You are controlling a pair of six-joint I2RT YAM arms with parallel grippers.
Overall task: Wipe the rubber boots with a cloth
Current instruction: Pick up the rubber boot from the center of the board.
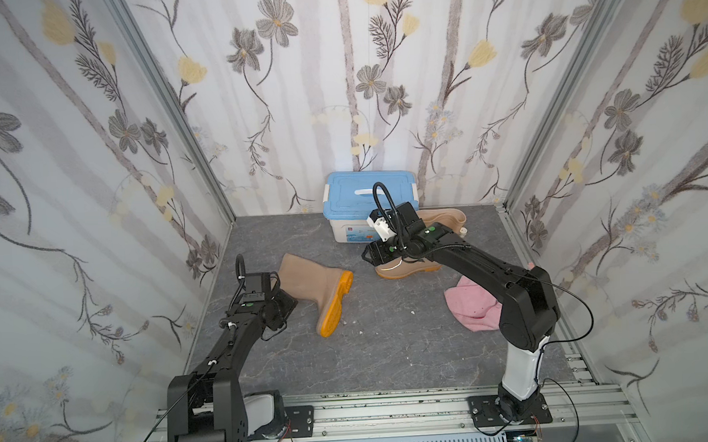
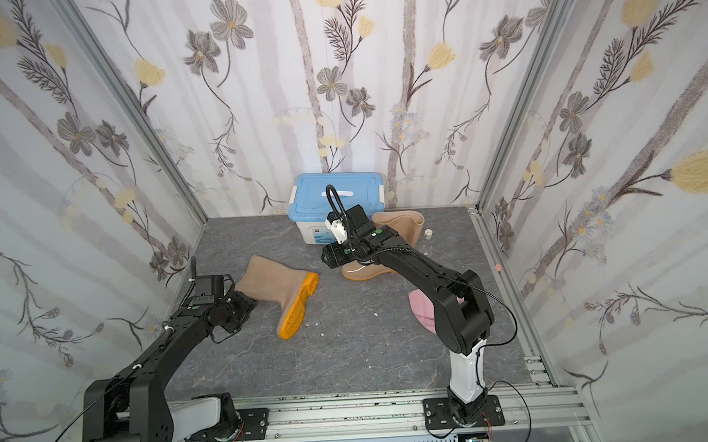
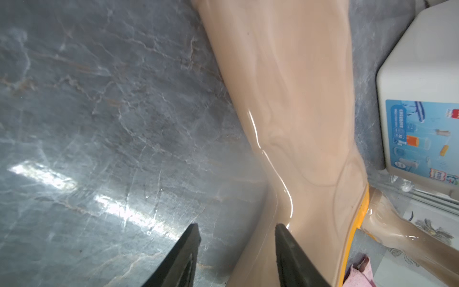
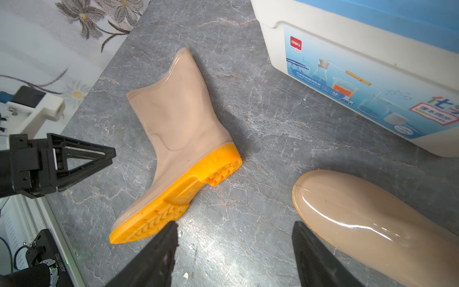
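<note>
One rubber boot point(image 1: 314, 284) lies on its side at centre left, orange sole point(image 4: 188, 188) turned to the right. The other boot point(image 1: 400, 269) stands by the box, its toe point(image 4: 360, 213) glossy and its shaft half hidden by my right arm. The pink cloth point(image 1: 469, 307) lies crumpled on the floor at the right, partly under that arm. My left gripper point(image 3: 237, 226) is open at the lying boot's shaft, one finger over the boot, the other over the floor. My right gripper point(image 4: 235, 225) is open and empty above the floor between the two boots.
A white box with a blue lid point(image 1: 367, 192) stands against the back wall. A small white cap point(image 1: 463, 231) sits beside the standing boot. White crumbs point(image 1: 411, 311) dot the grey marbled floor point(image 1: 392, 353). Flowered walls close in three sides.
</note>
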